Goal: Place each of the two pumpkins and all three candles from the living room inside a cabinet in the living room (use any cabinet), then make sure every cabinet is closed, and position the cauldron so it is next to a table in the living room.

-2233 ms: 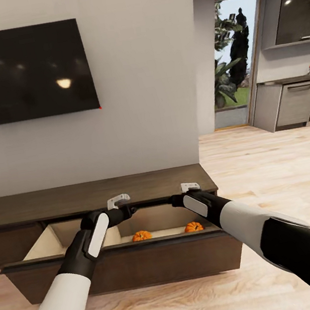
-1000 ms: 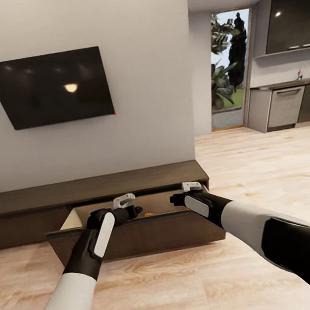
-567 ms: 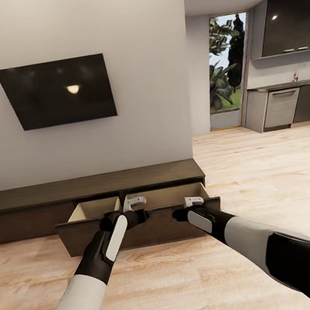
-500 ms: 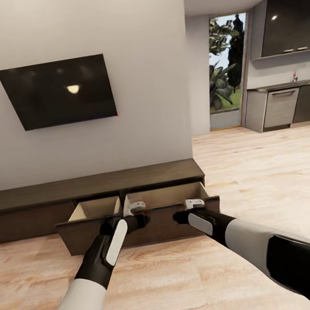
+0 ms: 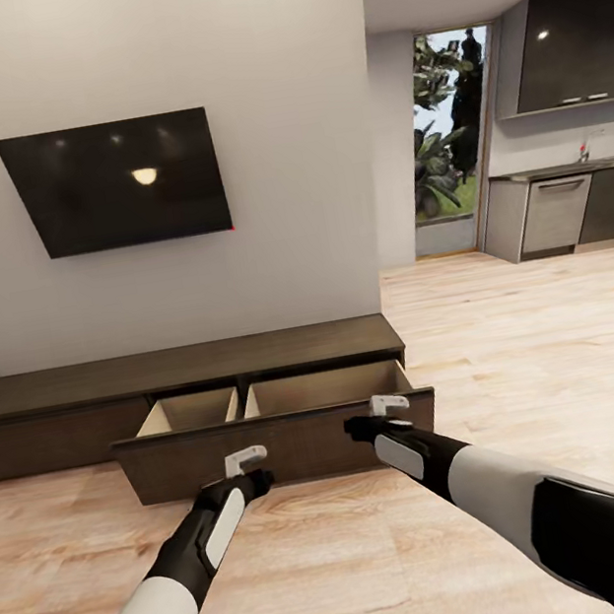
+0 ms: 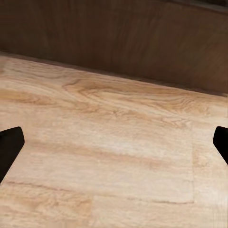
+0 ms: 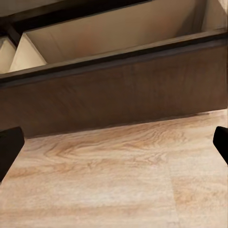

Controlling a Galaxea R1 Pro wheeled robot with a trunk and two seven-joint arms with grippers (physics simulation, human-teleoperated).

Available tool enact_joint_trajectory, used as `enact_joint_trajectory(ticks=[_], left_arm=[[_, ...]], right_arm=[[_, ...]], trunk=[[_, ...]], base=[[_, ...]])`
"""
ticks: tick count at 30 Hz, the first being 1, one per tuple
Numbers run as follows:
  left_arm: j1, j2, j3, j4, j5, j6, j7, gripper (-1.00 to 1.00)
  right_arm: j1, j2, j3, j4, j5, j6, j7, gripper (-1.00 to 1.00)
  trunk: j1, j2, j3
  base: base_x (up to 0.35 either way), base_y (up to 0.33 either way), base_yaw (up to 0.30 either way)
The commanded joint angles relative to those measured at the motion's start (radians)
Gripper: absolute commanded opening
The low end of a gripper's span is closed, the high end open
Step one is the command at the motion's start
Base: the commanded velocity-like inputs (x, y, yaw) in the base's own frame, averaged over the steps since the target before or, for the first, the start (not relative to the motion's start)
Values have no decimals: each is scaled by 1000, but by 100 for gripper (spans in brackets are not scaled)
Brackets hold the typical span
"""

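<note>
The cabinet (image 5: 177, 369) is a long low dark-brown unit against the wall, with one wide drawer (image 5: 276, 447) pulled out and its pale interior showing. The drawer front hides whatever lies inside, so pumpkins and candles are hidden. The cauldron is out of view. My left gripper (image 5: 263, 476) hangs low in front of the drawer front, and in the left wrist view the left gripper (image 6: 114, 145) is open over bare floor. My right gripper (image 5: 353, 426) is level with the drawer's top edge. It is open in the right wrist view (image 7: 114, 142), which faces the drawer front (image 7: 118, 95).
A black TV (image 5: 117, 184) hangs on the wall above the cabinet. Pale wood floor (image 5: 513, 342) runs right toward grey kitchen units (image 5: 557, 215) and a glass door (image 5: 444, 139) with plants behind it.
The view has pulled back from the cabinet, so the drawer looks smaller and the pumpkins inside no longer show. My left arm has dropped from the drawer rim to below its front.
</note>
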Motion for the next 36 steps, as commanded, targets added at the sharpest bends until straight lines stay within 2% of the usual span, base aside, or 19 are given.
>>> enact_joint_trajectory(ticks=[1,4,7,36], left_arm=[[-1,1,-7,7,10,-23,7,100],[-1,2,-12,18,10,-69,4,100],[-1,3,-13,17,10,-78,3,100],[-1,17,-14,21,11,-104,-2,100]], right_arm=[[0,-1,6,-2,-2,-6,-6,100],[6,-1,6,1,-1,-20,-6,100],[7,-1,7,2,-1,-22,-5,100],[9,-1,8,14,0,-25,-5,100]], trunk=[[0,-1,-1],[0,-1,-1],[0,-1,-1],[111,-204,-92]], base=[[0,0,0],[0,0,0],[0,0,0],[0,0,0]])
